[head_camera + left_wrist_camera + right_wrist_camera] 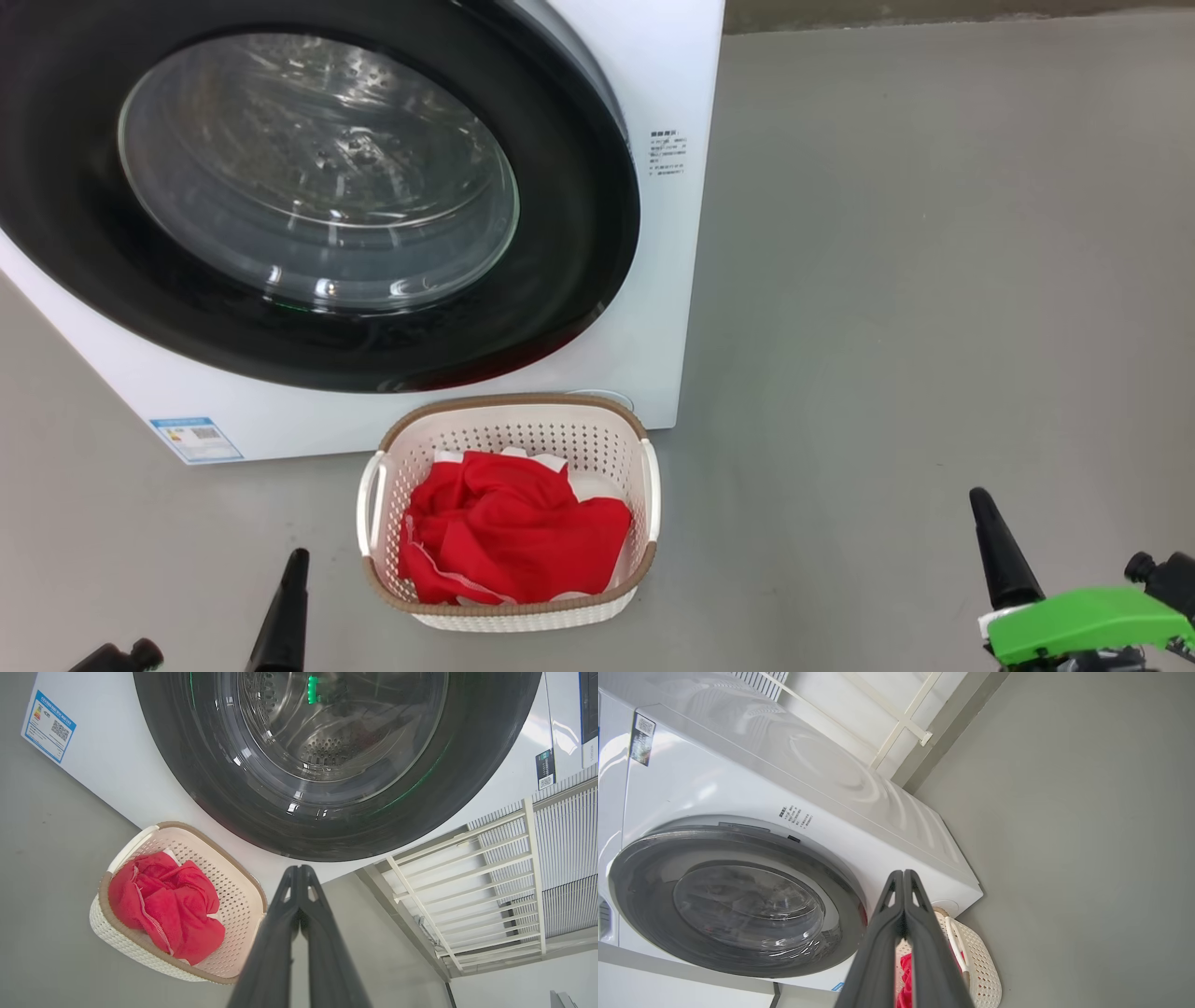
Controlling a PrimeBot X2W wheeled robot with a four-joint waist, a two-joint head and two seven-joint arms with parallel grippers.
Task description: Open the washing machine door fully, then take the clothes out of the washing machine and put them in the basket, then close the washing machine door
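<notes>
Print on washing machine (677, 308) labels (667, 154) illegible

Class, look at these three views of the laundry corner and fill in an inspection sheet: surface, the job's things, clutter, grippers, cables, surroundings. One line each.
Surface: smooth grey floor.
Job's things: washing machine stands on the floor; washing machine door looks shut; red clothes lie heaped in the basket, which sits on the floor just in front of the machine.
Clutter: nothing seen.
Grippers: left gripper and right gripper both have their jaws shut, hold nothing and are apart from the basket.
Cables: nothing seen.
Surroundings: white slatted rack beside the machine.
</notes>
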